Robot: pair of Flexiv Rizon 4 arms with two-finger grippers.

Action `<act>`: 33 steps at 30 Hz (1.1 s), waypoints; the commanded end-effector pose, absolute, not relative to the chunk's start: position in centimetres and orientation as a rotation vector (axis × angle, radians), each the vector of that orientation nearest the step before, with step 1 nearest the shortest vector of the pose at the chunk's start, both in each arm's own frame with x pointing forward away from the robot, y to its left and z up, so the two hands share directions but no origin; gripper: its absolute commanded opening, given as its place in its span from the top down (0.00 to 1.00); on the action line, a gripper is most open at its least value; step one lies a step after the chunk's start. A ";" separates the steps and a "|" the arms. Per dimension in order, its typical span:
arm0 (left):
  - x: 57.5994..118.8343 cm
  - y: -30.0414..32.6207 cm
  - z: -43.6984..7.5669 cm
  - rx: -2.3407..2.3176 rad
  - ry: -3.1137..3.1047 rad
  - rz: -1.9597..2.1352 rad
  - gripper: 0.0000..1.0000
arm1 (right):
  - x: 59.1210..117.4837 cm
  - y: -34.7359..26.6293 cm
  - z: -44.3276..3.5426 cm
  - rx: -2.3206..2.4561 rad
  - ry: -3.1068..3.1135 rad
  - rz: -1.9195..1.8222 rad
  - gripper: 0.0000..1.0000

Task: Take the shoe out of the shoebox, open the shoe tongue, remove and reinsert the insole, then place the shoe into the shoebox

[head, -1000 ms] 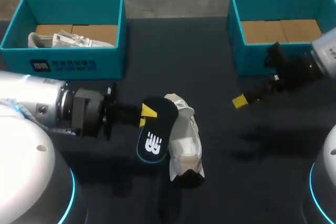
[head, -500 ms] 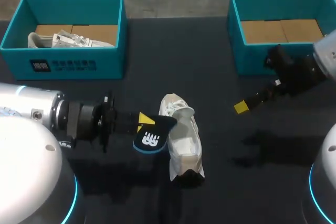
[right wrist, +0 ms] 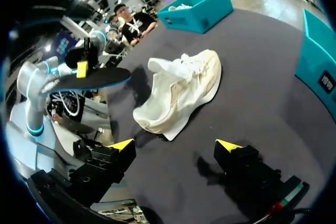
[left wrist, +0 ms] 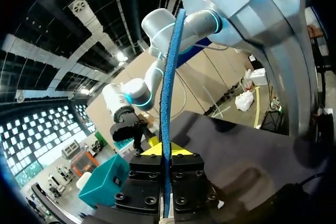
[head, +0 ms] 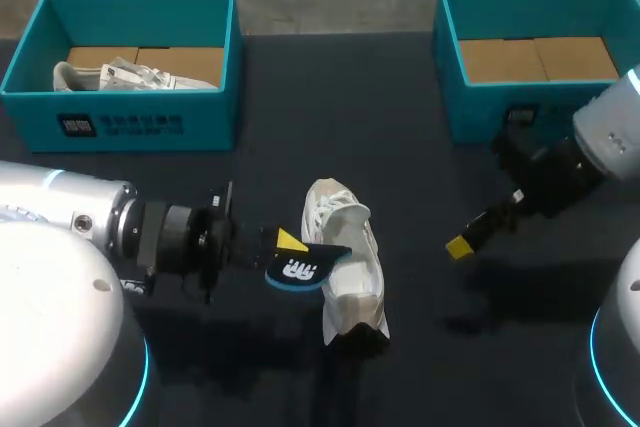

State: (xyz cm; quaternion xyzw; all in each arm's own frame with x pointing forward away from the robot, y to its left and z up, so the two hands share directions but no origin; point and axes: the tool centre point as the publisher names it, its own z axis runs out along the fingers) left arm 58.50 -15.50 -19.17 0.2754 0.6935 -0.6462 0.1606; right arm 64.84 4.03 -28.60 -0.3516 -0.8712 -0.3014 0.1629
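A white shoe [head: 348, 269] lies on the black table [head: 400, 127], toe toward the back edge, its tongue pulled up. My left gripper [head: 284, 243] is shut on the black insole [head: 298, 270], which has a blue edge and is held steeply tilted just left of the shoe. In the left wrist view the insole [left wrist: 169, 98] shows edge-on, pinched in the left gripper [left wrist: 166, 156]. My right gripper [head: 463, 241] hangs open to the right of the shoe. From the right wrist view, the shoe [right wrist: 184, 87] lies ahead of the open right gripper [right wrist: 176, 145], with the insole [right wrist: 89, 80] to its left.
A teal shoebox [head: 130, 117] at the back left holds a second white shoe [head: 110, 75]. Another teal shoebox [head: 480, 107] at the back right shows only its cardboard floor, just behind my right arm.
The left gripper has turned the insole from facing the head camera to steeply tilted beside the shoe. The right gripper has dropped toward the table's front.
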 end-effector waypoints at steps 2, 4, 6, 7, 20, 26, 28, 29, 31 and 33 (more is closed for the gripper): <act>57.4 -15.7 -19.4 0.762 2.005 -1.857 1.00 | 63.9 4.9 -30.0 -0.996 -2.525 -0.831 0.00; 57.0 -15.9 -19.6 0.754 2.016 -1.892 1.00 | 63.3 5.3 -30.3 -0.992 -2.575 -0.791 0.00; 56.9 -16.1 -19.9 0.732 2.033 -1.942 1.00 | 62.7 5.9 -30.6 -0.969 -2.633 -0.758 0.00; 56.9 -16.2 -20.0 0.718 2.047 -1.961 1.00 | 62.3 6.3 -30.8 -0.968 -2.668 -0.728 0.00; 57.0 -16.3 -20.2 0.700 2.064 -1.963 1.00 | 61.8 6.9 -31.5 -1.000 -2.682 -0.680 0.00; 56.4 -16.3 -20.7 0.694 2.076 -1.971 1.00 | 62.1 7.5 -31.6 -0.834 -2.842 -0.607 0.00; 56.2 -16.2 -20.8 0.673 2.087 -1.980 1.00 | 62.2 7.8 -32.3 -0.758 -2.897 -0.572 0.00; 56.0 -16.1 -20.9 0.659 2.090 -1.986 1.00 | 62.3 7.9 -32.7 -0.729 -2.919 -0.552 0.00; 55.5 -15.9 -20.9 0.650 2.084 -1.985 1.00 | 62.3 8.2 -33.5 -0.684 -2.953 -0.529 0.00; 55.1 -15.8 -20.9 0.647 2.072 -1.988 1.00 | 62.3 8.3 -33.9 -0.641 -2.983 -0.493 0.00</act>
